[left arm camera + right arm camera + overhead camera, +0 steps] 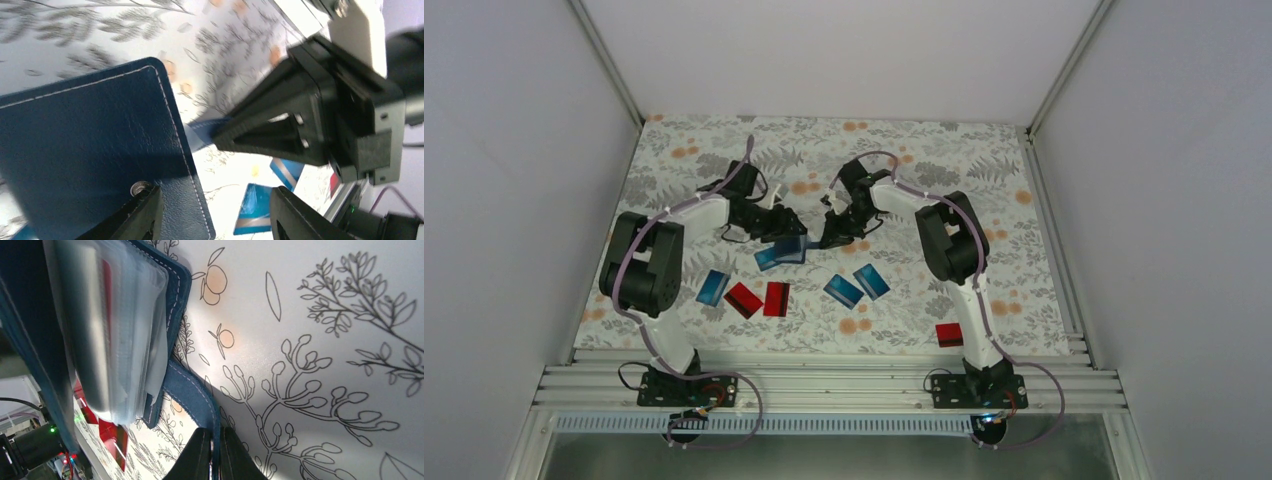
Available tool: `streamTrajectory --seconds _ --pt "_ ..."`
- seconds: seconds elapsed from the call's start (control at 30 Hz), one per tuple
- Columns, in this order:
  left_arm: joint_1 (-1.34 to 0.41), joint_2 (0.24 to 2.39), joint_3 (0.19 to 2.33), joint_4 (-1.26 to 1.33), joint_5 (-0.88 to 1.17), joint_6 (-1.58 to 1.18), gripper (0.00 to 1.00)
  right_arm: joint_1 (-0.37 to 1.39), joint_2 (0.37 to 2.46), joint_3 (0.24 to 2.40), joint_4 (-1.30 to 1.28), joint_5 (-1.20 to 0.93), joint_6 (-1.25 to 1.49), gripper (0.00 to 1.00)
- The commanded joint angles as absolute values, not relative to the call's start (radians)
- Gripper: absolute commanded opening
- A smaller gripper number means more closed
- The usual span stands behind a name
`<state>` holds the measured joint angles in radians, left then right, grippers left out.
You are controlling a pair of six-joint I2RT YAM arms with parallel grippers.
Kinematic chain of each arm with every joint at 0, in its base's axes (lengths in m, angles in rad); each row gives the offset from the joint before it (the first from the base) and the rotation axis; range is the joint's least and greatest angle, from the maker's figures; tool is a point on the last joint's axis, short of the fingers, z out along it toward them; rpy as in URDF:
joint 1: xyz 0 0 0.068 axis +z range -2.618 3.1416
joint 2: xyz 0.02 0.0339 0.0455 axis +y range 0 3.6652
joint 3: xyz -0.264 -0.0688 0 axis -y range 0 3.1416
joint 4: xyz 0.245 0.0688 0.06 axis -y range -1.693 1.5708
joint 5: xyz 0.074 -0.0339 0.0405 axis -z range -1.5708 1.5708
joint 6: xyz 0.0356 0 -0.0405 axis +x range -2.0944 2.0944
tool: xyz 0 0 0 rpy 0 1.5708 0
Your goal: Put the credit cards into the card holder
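Note:
The navy card holder (790, 250) lies between my two grippers at mid-table. My right gripper (216, 452) is shut on its closure tab (192, 390), and the clear inner pockets (115, 340) fan open beside it. My left gripper (215, 215) stands open over the holder's cover (85, 150). One of its fingers (135, 220) rests by the snap (141, 188), and the other hangs past the stitched edge. Loose credit cards lie nearer the bases: blue (714, 288), red (744, 299), red (776, 298), blue (843, 291), blue (872, 281), red (949, 334).
The floral tablecloth (944, 170) covers the table, with white walls on three sides. An aluminium rail (824, 385) runs along the near edge and carries both arm bases. In the left wrist view my right gripper (300, 130) hangs close above blue cards (255, 207).

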<state>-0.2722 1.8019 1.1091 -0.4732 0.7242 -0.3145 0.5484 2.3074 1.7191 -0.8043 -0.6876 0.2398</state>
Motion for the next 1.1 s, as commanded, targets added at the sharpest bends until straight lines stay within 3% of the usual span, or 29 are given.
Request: streamTrajectory --seconds 0.0,0.3,0.57,0.6,0.7,0.77,0.93,1.07 --pt "-0.221 1.808 1.124 -0.452 0.649 -0.358 0.52 0.541 2.294 1.744 -0.795 -0.702 0.258 0.04" --pt "-0.160 1.843 1.128 -0.485 0.607 -0.356 0.25 0.541 2.308 1.763 -0.786 -0.698 0.287 0.04" --pt "-0.129 1.865 1.136 -0.519 0.605 -0.313 0.18 0.543 2.314 1.782 -0.773 -0.707 0.315 0.04" --pt "-0.129 1.862 1.143 -0.525 0.611 -0.303 0.19 0.543 2.315 1.786 -0.771 -0.707 0.318 0.04" --pt "-0.129 1.840 1.157 -0.529 0.688 -0.258 0.35 0.542 2.319 1.792 -0.768 -0.707 0.325 0.04" --pt "-0.131 1.833 1.177 -0.560 0.710 -0.220 0.40 0.542 2.323 1.792 -0.766 -0.706 0.329 0.04" --pt "-0.098 1.763 1.144 -0.586 0.514 -0.269 0.43 0.545 2.339 1.804 -0.762 -0.708 0.342 0.04" --pt "-0.073 1.682 1.097 -0.534 0.510 -0.300 0.62 0.544 2.348 1.810 -0.761 -0.707 0.346 0.04"
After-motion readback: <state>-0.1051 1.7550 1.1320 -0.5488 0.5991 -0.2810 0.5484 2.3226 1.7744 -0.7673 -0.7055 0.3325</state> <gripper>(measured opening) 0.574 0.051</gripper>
